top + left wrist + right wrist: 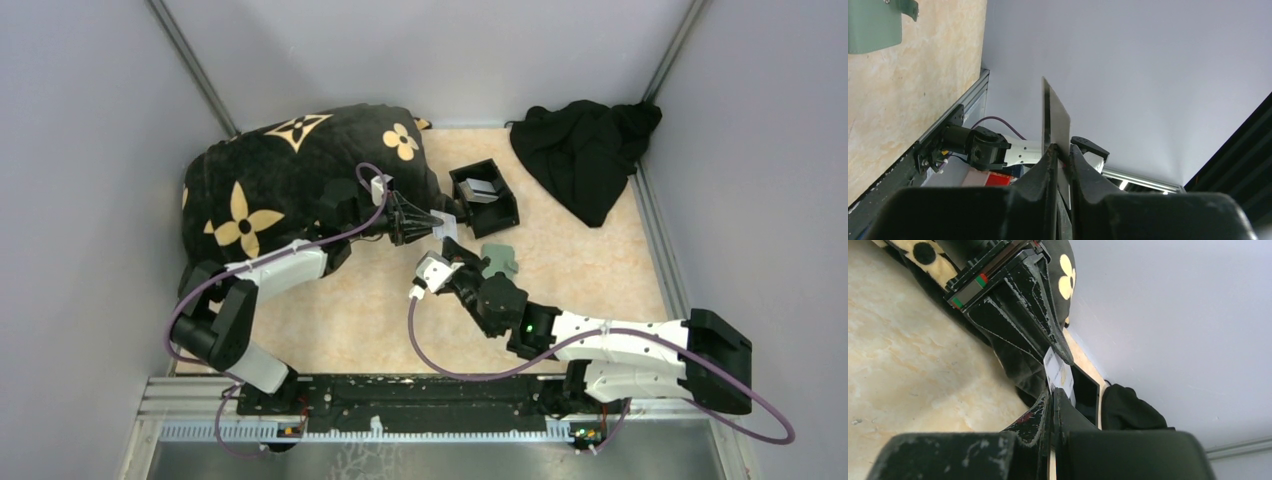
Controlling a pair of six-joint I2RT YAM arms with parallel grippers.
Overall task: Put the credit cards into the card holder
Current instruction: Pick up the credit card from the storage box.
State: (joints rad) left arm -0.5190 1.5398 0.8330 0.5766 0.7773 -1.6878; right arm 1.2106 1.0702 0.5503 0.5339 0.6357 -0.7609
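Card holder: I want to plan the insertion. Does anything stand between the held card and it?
Yes. The shut right gripper still holds the credit card that the left gripper is closing on, and its wrist covers an edge of the card holder.

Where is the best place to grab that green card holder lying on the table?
Probably come straight down from above: the card holder lies flat and thin on the table, so only its edges offer a hold. Straddle its shorter width near one end. Where its pocket opens I cannot tell; keep that end free.
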